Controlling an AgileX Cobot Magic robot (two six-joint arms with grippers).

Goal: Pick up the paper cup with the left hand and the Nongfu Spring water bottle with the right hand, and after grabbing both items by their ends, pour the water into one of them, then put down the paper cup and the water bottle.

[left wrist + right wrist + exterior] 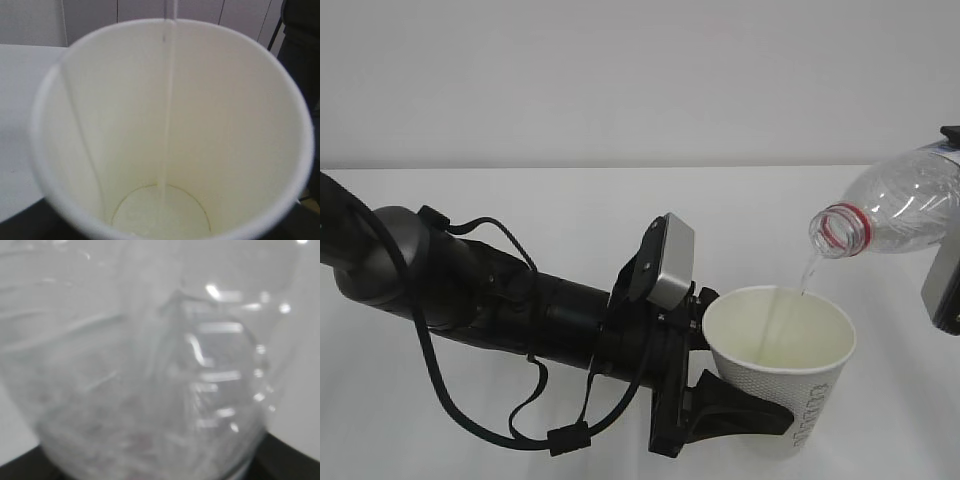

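Observation:
My left gripper is shut on the white paper cup, with one black finger under its side. The cup stands upright, and its cream inside fills the left wrist view. Up at the right, the clear Nongfu Spring water bottle is tilted, its red-ringed mouth pointing down-left above the cup. A thin stream of water falls into the cup, and a little water lies at its bottom. My right gripper holds the bottle's far end at the frame edge. The blurred bottle fills the right wrist view.
The white table runs back to a plain pale wall. My left arm, with its looped cables and grey box, lies across the left half of the exterior view.

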